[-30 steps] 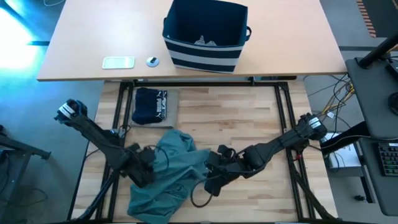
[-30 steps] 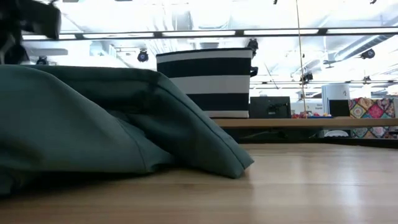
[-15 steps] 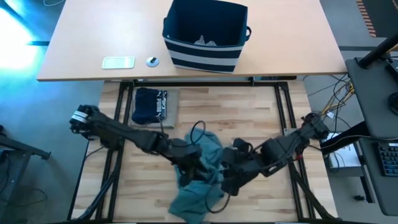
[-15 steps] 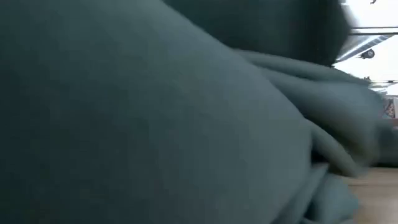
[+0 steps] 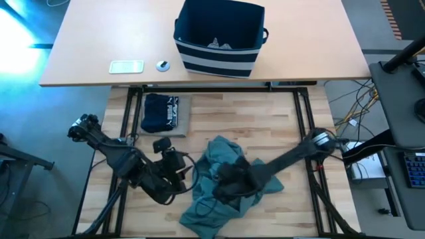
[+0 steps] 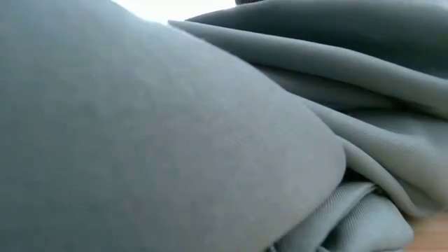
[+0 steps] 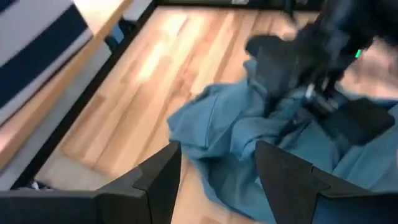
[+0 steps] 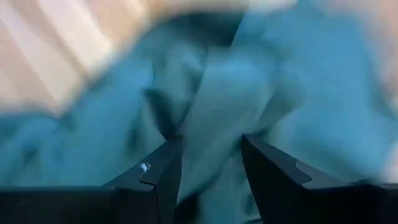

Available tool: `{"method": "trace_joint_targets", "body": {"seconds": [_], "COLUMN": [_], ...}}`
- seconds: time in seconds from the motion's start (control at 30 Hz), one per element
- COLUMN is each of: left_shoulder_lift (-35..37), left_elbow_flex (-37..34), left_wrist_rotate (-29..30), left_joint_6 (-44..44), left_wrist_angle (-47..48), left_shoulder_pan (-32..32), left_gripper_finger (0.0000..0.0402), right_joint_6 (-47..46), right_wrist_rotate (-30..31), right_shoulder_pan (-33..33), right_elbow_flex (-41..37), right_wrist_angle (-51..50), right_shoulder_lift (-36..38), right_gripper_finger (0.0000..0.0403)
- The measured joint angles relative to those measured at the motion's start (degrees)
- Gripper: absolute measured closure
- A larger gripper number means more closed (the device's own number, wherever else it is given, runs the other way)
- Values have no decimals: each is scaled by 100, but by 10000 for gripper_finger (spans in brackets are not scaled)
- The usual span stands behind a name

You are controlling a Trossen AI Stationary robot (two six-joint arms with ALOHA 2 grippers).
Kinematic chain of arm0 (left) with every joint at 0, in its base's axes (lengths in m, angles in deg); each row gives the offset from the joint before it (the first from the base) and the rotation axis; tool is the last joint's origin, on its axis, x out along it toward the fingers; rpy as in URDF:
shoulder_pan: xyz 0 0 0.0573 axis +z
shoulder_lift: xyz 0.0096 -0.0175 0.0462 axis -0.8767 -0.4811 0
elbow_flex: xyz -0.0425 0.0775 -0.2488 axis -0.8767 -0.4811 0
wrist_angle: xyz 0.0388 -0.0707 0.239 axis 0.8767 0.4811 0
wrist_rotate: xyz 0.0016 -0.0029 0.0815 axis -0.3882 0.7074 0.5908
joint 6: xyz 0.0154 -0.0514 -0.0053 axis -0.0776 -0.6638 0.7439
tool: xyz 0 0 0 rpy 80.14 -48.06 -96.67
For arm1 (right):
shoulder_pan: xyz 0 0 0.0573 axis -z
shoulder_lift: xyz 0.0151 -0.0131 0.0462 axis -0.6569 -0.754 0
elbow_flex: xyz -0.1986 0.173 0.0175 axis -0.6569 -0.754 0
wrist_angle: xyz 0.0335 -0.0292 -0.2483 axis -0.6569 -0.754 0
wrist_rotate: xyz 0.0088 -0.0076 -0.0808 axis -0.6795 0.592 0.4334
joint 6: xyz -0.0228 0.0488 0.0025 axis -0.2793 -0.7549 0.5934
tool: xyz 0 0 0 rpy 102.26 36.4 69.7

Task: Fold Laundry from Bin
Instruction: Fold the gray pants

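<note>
A light wooden worktop (image 5: 265, 126) is seen in the high view, framed by dark metal rails (image 5: 302, 113). Beyond it, a second, tan worktop (image 5: 86, 46) is laid out, on which a small white flat device (image 5: 126, 66) is placed, with a small round object (image 5: 163, 65) just beside it. Loose cables (image 5: 355, 109) and a keyboard (image 5: 415, 169) are found at the picture's right edge.

Two dark, cabled arms (image 5: 119, 156)
</note>
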Motion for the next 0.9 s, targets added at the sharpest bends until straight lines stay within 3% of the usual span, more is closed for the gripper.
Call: {"method": "trace_joint_targets", "body": {"seconds": [0.07, 0.17, 0.23, 0.3, 0.37, 0.47, 0.6, 0.7, 0.9], "left_shoulder_lift": [-11, -2, 4, 47, 110, 185, 218, 218, 273], "left_elbow_flex": [-167, -430, -640, -938, -1315, -1923, -2710, -3243, -3956], "left_wrist_rotate": [-193, -1330, -1888, -2006, -2008, -2017, -2020, -2032, -2222], "left_joint_6": [-137, -222, -502, -893, -1217, -1538, -1775, -1962, -1786], "left_wrist_angle": [35, 452, 924, 1329, 1355, 702, -863, -1845, -2977], "left_shoulder_pan": [-5, 2, -28, -80, -93, -53, -5, 204, 1244], "left_gripper_finger": [212, 212, 212, 212, 212, 212, 212, 212, 212], "right_joint_6": [-104, -393, -638, -1022, -1491, -1967, -2863, -2620, -1363], "right_wrist_rotate": [-876, -1546, -1602, -1563, -1440, -865, 751, 1886, 1968], "right_shoulder_pan": [100, 119, 36, -105, -306, -641, -1103, -1343, -1295], "right_elbow_flex": [-155, -356, -436, -483, -496, -737, -1175, -1590, -2283], "right_wrist_angle": [-103, -992, -2233, -3440, -4036, -3558, -2550, -1458, 787], "right_shoulder_lift": [-191, -179, -14, 250, 695, 1623, 2524, 2932, 2922], "right_gripper_finger": [243, 243, 243, 243, 243, 243, 243, 243, 243]}}
